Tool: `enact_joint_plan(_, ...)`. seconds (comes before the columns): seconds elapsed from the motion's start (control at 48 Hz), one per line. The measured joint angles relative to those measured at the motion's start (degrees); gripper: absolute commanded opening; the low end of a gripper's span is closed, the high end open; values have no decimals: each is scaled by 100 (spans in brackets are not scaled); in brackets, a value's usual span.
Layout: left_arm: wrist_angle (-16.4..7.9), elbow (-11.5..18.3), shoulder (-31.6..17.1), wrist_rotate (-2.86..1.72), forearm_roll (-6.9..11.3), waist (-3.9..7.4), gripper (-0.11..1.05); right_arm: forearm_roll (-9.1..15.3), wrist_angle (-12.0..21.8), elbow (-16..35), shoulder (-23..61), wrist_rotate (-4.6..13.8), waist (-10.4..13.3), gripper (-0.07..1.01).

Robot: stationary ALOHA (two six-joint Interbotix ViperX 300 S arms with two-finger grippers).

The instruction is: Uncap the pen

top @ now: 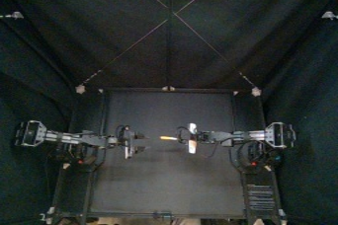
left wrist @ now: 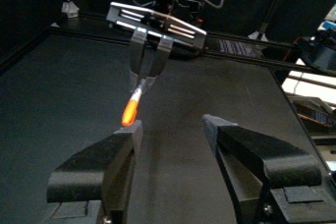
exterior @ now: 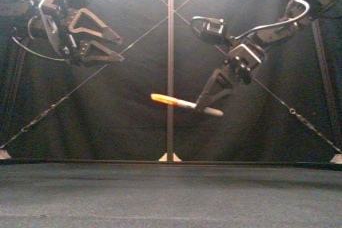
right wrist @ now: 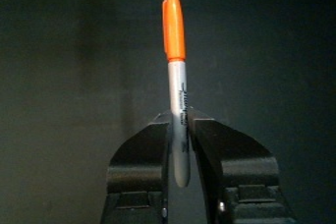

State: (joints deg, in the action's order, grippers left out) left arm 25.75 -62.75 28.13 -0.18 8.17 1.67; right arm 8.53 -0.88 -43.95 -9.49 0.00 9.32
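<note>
Your right gripper (right wrist: 180, 130) is the closest thing to look at. In its own wrist view the two black jaws are pressed onto the grey barrel (right wrist: 176, 90) of the pen (right wrist: 175, 76), pinching it near the tail end. A strip of black print runs along the barrel above the grip. You can see the orange cap (right wrist: 171, 27) seated on the far end, well clear of the jaws and touched by nothing.

For the top view, read the table (top: 158, 185) as a clock face with 6 o'clock at the front edge. The pen hangs in the air roughly over the centre, lying across the table. Its cap points toward 9 o'clock and its tail toward 3 o'clock, where the right arm comes in. In the front view the pen is well above the tabletop and tilted (only a little). The cap end is the higher one, at 10 o'clock from the right gripper's jaws, and the grey tail pokes out past them at 4 o'clock.

Your left gripper (left wrist: 171, 135) is spread wide and holds nothing. It sits on the 9 o'clock side of the pen, higher than the cap in the front view and apart from it. In its own wrist view you see the pen cap-first beyond its parted jaws, with the right gripper behind it.
</note>
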Motion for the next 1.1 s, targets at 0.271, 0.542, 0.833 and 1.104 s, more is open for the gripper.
enact_joint_plan(0.271, 18, 343, -633, 18, 35, 62, 87, 132, -352, 105, -167, 0, -114, 52)
enact_joint_plan(0.542, 264, 492, -879, 9, 35, 229, 87, 193, -396, 105, -158, -18, -290, 52)
enact_joint_plan(0.833, 343, 659, -1125, 0, 35, 237, 86, 220, -422, 229, -167, -18, -413, 52)
enact_joint_plan(1.104, 343, 888, -1354, 0, 44, 237, 79, 220, -422, 272, -167, -18, -413, 52)
